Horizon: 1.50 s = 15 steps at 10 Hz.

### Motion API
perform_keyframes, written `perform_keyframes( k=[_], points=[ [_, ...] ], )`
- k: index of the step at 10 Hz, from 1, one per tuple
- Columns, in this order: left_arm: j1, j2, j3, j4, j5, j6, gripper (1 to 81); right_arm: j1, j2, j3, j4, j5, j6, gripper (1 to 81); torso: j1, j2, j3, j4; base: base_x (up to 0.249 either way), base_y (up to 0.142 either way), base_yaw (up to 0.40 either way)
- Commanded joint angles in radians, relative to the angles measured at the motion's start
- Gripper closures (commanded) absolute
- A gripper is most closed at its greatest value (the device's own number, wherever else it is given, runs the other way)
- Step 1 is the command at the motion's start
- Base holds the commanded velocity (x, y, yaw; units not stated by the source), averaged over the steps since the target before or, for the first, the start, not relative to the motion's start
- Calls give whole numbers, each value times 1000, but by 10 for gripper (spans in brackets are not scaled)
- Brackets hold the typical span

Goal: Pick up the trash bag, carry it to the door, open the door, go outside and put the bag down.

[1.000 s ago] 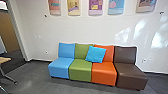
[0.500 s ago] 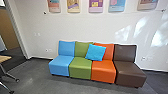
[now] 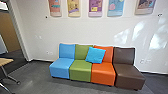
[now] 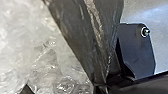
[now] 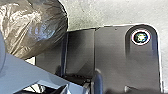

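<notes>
We faced a pale wall [image 3: 82, 31], an opening [image 3: 18, 37] toward our left, a row of four seats [image 3: 80, 72] along the wall, and part of a table [image 3: 5, 61] near that opening. Trash bag [image 5: 32, 27] was at the robot's front, dark thin film, bulging in the right wrist view. Crumpled clear plastic [image 4: 22, 42] sat beside the dark film in the left wrist view; we couldn't tell if it belonged to the same bag. Blue cushion [image 3: 95, 55] leaned on the seats, irrelevant. Smallest item, the one that mattered: the gathered neck [image 4: 100, 75], where the film narrowed into tight folds. Couldn't tell whether the left gripper or the right gripper was open or closed; our guess was a left-side hold there. Handling, our read: light for its bulk, soft, slick, likely to swing and easy to snag or tear. Best grip: bunched neck, several folds deep, never the slippery belly.
</notes>
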Motion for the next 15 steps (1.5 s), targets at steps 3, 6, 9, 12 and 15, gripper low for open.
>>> perform_keyframes(
  k=[3, 6, 9, 12, 15],
  points=[
    [-7, 18, -11, 15, 42, 2, 811, 38, 8, 7, -28, -47, -8, 10, -104, 161, 9, 0, 0, 0, 0],
    [10, 52, -40, 37, 8, 2, 811, 28, 48, -58, -37, -20, -10, 10, -175, 271, 10, 0, 0, 0, 0],
    [14, 64, -55, 48, 8, 2, 811, 20, 51, -73, -42, -18, -10, 10, -234, 362, 130, 0, 0, 0, 0],
    [14, 63, -55, 48, 8, 2, 811, 22, 62, -85, -46, -20, -10, 10, -296, 457, 226, 0, 0, 0, 0],
    [14, 63, -55, 48, 8, 0, 811, 18, 71, -99, -49, -20, -10, 10, -368, 565, 215, 0, 0, 0, 0]
  ],
)
